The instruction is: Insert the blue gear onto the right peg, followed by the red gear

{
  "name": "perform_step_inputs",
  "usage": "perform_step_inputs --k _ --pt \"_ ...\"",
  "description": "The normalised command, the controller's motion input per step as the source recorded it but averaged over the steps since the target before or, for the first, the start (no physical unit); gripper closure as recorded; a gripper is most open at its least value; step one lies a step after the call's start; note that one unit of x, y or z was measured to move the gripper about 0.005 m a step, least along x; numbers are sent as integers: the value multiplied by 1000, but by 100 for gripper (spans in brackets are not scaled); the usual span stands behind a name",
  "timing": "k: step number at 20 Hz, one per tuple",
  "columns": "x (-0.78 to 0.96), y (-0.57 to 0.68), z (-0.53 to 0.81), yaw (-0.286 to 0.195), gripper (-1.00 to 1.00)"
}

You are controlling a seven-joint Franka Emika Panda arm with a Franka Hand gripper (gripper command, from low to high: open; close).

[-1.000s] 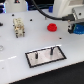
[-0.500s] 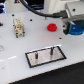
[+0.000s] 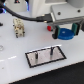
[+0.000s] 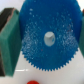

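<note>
The blue gear point(image 4: 49, 37) fills the wrist view, flat, with its centre hole showing. My gripper point(image 3: 65, 31) stands over it at the exterior view's upper right. The green pads point(image 4: 9, 40) press on opposite edges of the blue gear point(image 3: 67, 34). The red gear point(image 3: 49, 28) lies just left of the gripper in the exterior view, and a sliver of it shows in the wrist view point(image 4: 33, 81). The grey black-bordered plate point(image 3: 44, 59) lies nearer the front, with the right peg point(image 3: 51, 50) and its left twin point(image 3: 37, 54) upright and bare.
A small beige figure-like object point(image 3: 19, 27) stands at the exterior view's back left on the white table point(image 3: 15, 55). The arm's dark cable and body point(image 3: 50, 12) cross the back.
The gripper has moved left and toward the front with the blue gear. I see no clear shift of the red gear or the plate.
</note>
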Motion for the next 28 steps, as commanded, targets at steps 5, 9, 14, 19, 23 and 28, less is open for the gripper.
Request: perform_step_inputs --k 5,9,14,19,23,28 --pt "419 -191 0 0 100" --pt "455 -174 0 0 100" --pt "459 -197 0 0 100" --pt "429 -133 -22 0 100" --pt "415 -71 -75 0 100" --pt "357 0 -169 0 100"
